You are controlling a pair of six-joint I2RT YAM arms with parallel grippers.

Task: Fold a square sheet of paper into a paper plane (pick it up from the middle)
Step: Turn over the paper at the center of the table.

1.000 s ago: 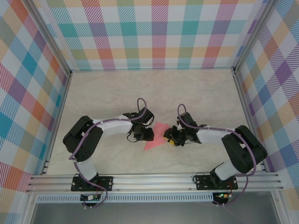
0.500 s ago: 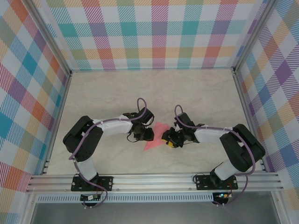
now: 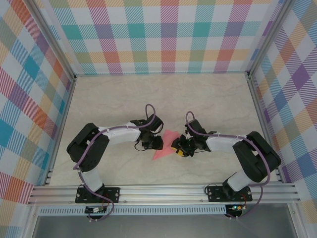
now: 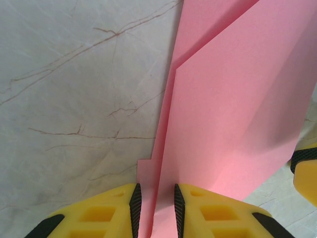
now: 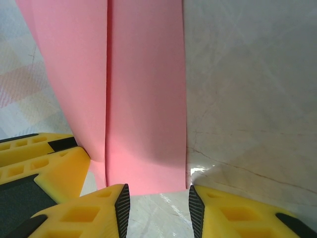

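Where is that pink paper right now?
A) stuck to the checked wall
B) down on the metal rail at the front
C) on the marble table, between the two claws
C: the square sheet of paper sits on the table, between the left gripper and the right gripper.

Black-and-white arms [image 3: 119,134], purple cables [image 3: 147,106], yellow black-padded jaws.

From above, both sides of the paper [image 3: 166,147] are hidden under the left gripper [image 3: 156,144] and the right gripper [image 3: 179,147], and how far each is open is too small to see. In the left wrist view the paper runs off the top and bottom, and whether the fingers [image 4: 99,218] pinch it is hard to tell. In the right wrist view its top is cut off.
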